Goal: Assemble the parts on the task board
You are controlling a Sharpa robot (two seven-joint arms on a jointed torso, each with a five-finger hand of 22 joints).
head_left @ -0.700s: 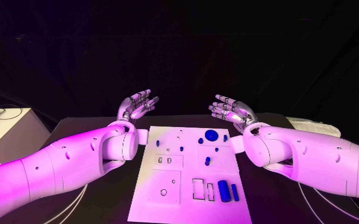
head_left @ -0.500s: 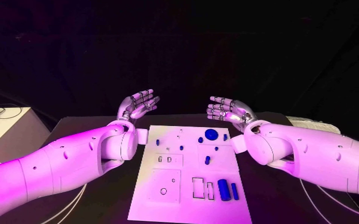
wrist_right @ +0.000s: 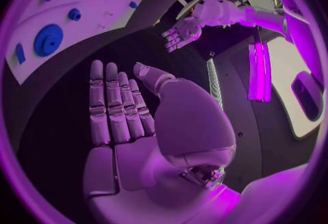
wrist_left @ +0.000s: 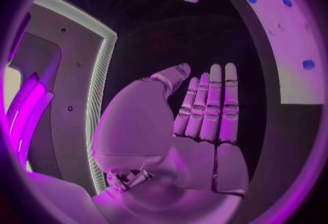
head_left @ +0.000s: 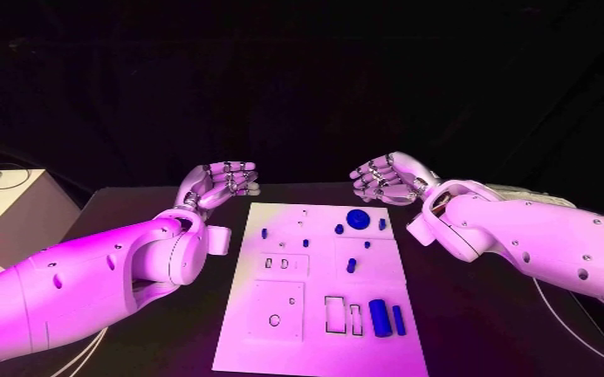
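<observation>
Task board [head_left: 321, 307] flat on the black desk [head_left: 478, 325], midway between the two arms, long side running away from the robot. Both hands above the desk just past the board's far corners, touching neither board nor parts.

Left hand [head_left: 216, 184] raised off the board's far left corner, holding nothing. In the left wrist view, fingers [wrist_left: 212, 104] straight and pressed side by side, thumb set apart, palm bare. In the head view, fingers appear folded over toward the board.

On the board, left to right:
- Small blue peg [head_left: 264, 233] near the left edge, far half.
- Two small slots [head_left: 277, 263] in an outlined square, mid-left.
- Round hole [head_left: 275, 319] in a larger outlined square, near left.
- Small blue pegs [head_left: 306, 243] near the centre line.
- Upright blue piece [head_left: 351, 265] at centre.
- Blue disc [head_left: 359, 218] at the far end, closest part to the right hand.
- Rectangular recess [head_left: 335, 315], unoccupied, near right.
- Blue cylinder [head_left: 379, 318] and slimmer blue bar [head_left: 398, 320] lying side by side, parallel, near the right edge.

Right hand [head_left: 387, 178] raised off the board's far right corner, holding nothing. In the right wrist view, fingers [wrist_right: 112, 104] straight and close together, thumb apart, palm bare.
</observation>
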